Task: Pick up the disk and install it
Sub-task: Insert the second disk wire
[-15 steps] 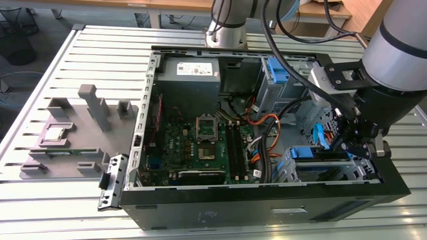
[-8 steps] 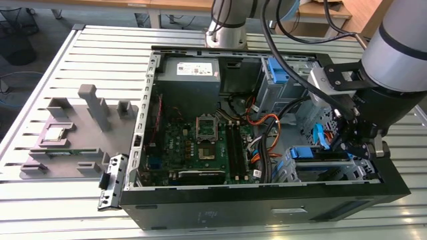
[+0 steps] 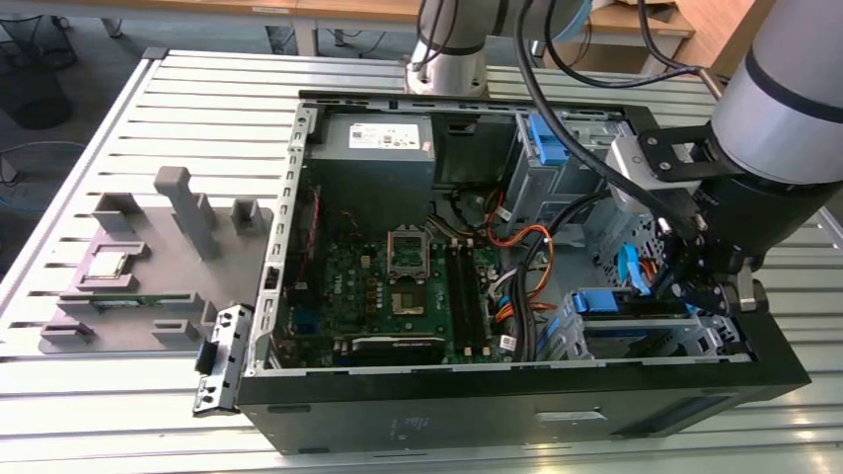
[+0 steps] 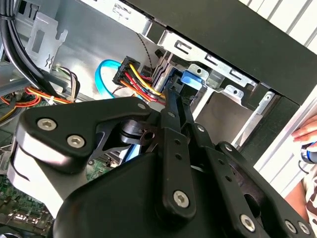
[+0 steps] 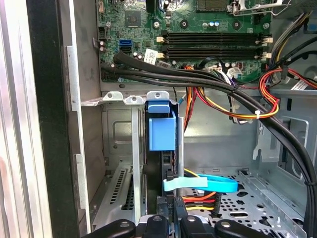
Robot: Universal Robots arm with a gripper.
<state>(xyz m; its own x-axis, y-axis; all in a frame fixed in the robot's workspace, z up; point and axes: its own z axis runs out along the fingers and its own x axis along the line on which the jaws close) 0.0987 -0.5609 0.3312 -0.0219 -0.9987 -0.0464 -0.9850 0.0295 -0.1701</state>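
Observation:
The disk (image 5: 162, 131) stands on edge in the drive cage (image 5: 121, 148) at the front corner of the open computer case, with its bright blue carrier end showing. In the exterior view the disk (image 3: 609, 301) sits low at the right of the case. My gripper (image 5: 167, 171) reaches down into that bay with its black fingers together, their tips at the disk's cable end. In the second wrist view the gripper (image 4: 171, 96) ends right beside the disk's cable plugs. I cannot tell whether the tips pinch any part of it.
Red, orange and black cables (image 5: 237, 99) and a light blue data cable (image 5: 208, 183) run close by the bay. The motherboard (image 3: 395, 286) and power supply (image 3: 375, 138) fill the rest of the case. A grey fixture (image 3: 145, 257) stands at the exterior view's left. A person's hand (image 4: 307, 131) is near the case.

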